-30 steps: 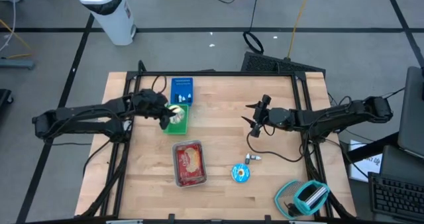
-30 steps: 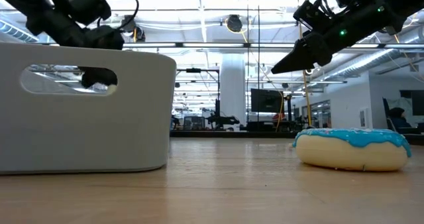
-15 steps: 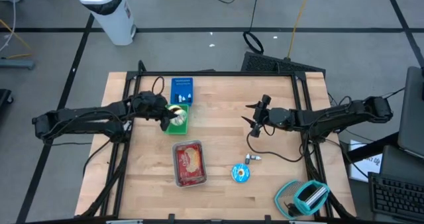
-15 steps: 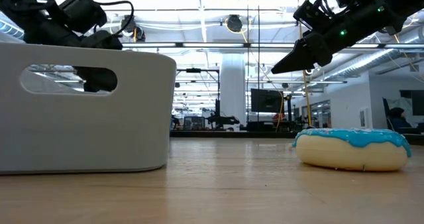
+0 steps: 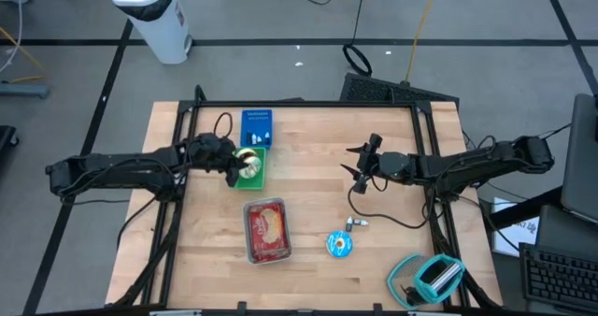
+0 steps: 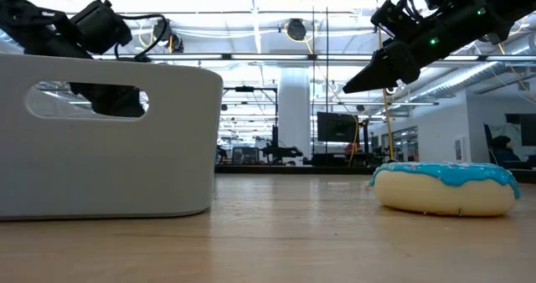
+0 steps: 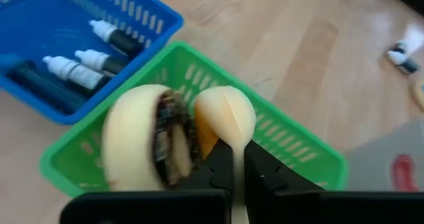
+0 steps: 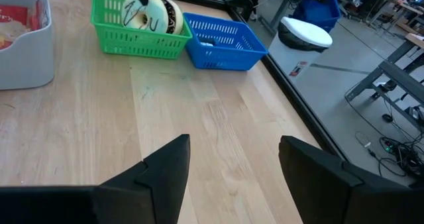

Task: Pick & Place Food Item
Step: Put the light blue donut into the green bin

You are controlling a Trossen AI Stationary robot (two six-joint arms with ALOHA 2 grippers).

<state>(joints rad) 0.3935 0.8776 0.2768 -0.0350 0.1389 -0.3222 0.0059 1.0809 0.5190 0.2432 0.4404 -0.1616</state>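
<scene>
Two toy donuts (image 7: 149, 148), one with pale striped icing and one with dark icing, are at the green basket (image 5: 252, 173) on the table's left half; the right wrist view shows them standing on edge at the basket's rim height. My left gripper (image 5: 235, 161) is shut on the pale-iced one; the low view shows that arm (image 6: 88, 32) behind the white bin. My right gripper (image 5: 359, 163) hovers open over the table's middle right, holding nothing; its fingers (image 8: 162, 168) stand wide apart. My left gripper pinches the edge of the pale-iced donut between its two fingers (image 7: 262, 177), which are nearly shut on a thin cream strip. The fingers come slanting down from the table's left side. The held donut stands on edge in the green basket; whether it rests on the basket's floor is hidden.
A blue basket (image 5: 256, 127) with small bottles sits just behind the green one. A white bin (image 5: 267, 230) holding red packaged food lies toward the near edge, and a blue-iced donut (image 5: 339, 244) and a small bottle (image 5: 357, 223) lie right of it. Bare wood shows between the arms.
My left gripper has gone down with the pale-iced donut toward the green basket; in the low view it has sunk behind the white bin's rim. It has stayed shut on the donut.
</scene>
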